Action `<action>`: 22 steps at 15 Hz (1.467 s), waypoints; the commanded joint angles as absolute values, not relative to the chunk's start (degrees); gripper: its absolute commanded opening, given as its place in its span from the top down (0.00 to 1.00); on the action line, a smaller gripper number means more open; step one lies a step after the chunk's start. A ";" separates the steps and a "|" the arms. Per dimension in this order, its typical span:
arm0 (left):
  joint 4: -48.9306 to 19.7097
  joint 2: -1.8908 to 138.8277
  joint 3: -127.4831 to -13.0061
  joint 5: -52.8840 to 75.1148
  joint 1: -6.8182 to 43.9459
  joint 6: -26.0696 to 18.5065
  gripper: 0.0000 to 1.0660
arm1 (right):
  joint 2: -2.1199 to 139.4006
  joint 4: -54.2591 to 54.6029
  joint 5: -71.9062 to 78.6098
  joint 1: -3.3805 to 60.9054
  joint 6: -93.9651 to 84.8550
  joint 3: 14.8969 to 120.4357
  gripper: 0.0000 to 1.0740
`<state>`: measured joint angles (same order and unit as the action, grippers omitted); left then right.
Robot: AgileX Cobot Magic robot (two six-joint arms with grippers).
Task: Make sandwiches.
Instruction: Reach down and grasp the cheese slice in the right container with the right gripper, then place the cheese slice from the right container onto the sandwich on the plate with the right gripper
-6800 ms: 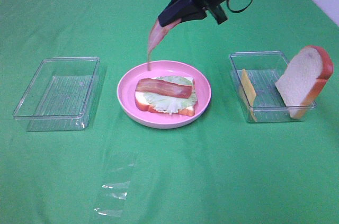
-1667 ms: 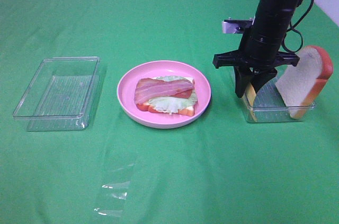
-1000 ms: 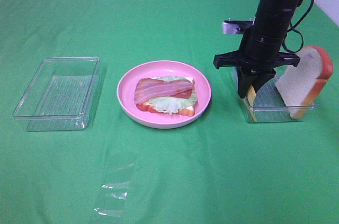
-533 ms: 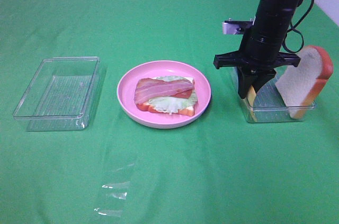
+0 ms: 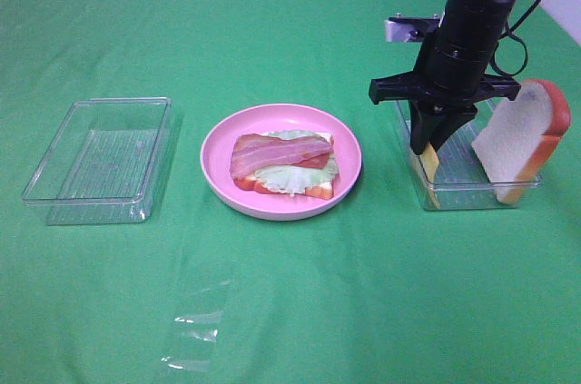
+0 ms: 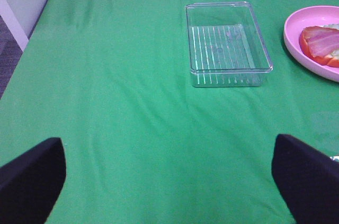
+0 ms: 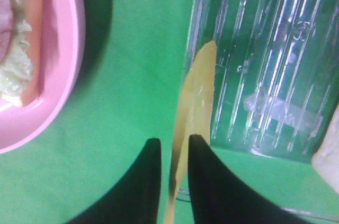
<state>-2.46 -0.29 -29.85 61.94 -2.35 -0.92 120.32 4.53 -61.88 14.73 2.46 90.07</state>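
The partly built sandwich point(image 5: 281, 164) lies on the pink plate point(image 5: 214, 142): a bread slice, lettuce and bacon strips on top. My right gripper point(image 5: 429, 142) points down into the left end of the right-hand clear container point(image 5: 458, 186), shut on the yellow cheese slice point(image 5: 425, 166) that stands on edge there. In the right wrist view the cheese point(image 7: 197, 89) runs between the two dark fingers point(image 7: 142, 181) of that gripper point(image 7: 175, 140), beside the plate point(image 7: 69, 75). A second bread slice point(image 5: 519, 137) leans on the container's right end. My left gripper point(image 6: 169, 181) is open over bare cloth.
An empty clear container point(image 5: 100, 159) sits left of the plate, also seen in the left wrist view point(image 6: 228, 44). A crumpled clear film point(image 5: 195, 329) lies on the green cloth near the front. The cloth's edge and a white wall point(image 6: 21, 1) show in the left wrist view.
My right gripper has come down and moved right from over the plate to the container, now shut on the cheese. The left arm and the plate have not moved.
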 commanded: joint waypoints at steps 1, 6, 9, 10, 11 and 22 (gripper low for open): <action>-2.75 -1.38 -29.68 61.65 -2.46 -0.74 0.08 | 120.03 4.01 -62.11 14.67 2.86 90.13 0.82; -2.75 -1.38 -29.68 61.65 -2.46 -0.74 0.08 | 120.03 4.01 -61.76 14.67 2.92 90.13 0.82; -2.75 -1.38 -29.68 61.65 -2.46 -0.74 0.08 | 120.03 4.07 -62.40 14.67 2.86 90.13 0.98; -2.75 -1.38 -29.68 61.65 -2.46 -0.74 0.08 | 120.03 4.07 -62.40 14.67 2.86 90.13 1.00; -2.75 -1.38 -29.68 61.65 -2.46 -0.74 0.08 | 120.03 4.07 -62.62 14.67 2.86 90.13 1.00; -2.92 -1.38 -29.68 61.65 -2.46 -0.74 0.08 | 113.45 5.79 -62.34 14.73 1.55 90.87 1.00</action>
<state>-2.52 -0.29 -29.85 61.94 -2.35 -0.92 114.59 5.33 -62.22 14.73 2.01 90.24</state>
